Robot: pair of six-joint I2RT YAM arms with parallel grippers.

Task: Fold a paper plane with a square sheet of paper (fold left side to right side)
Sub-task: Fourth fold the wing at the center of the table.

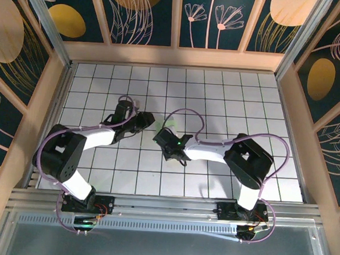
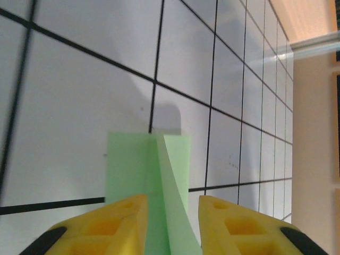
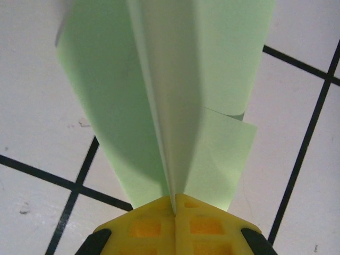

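At the middle of the white gridded table (image 1: 230,97), the two arms meet over the pale green paper plane (image 1: 166,125). The left arm (image 1: 68,161) rises from its base at the near edge, bends at a raised elbow out on the left, and sends its forearm right and away, bringing the left gripper (image 1: 148,121) to the paper from the left. The right arm (image 1: 249,162) mirrors it, with its elbow out to the right and its forearm stretched leftward and low, so the right gripper (image 1: 160,137) sits at the paper's near side. In the left wrist view the left gripper (image 2: 172,215) has its yellow fingers (image 2: 114,226) standing apart. The paper plane (image 2: 138,164) runs through the gap between them and lies on the table with one crease lifted as a thin ridge. In the right wrist view the right gripper (image 3: 174,204) has its yellow fingers (image 3: 143,226) pressed together, pinching the central fold of the paper plane (image 3: 133,106). Its two wings spread outward above the tile lines, with a smaller flap curling at the right
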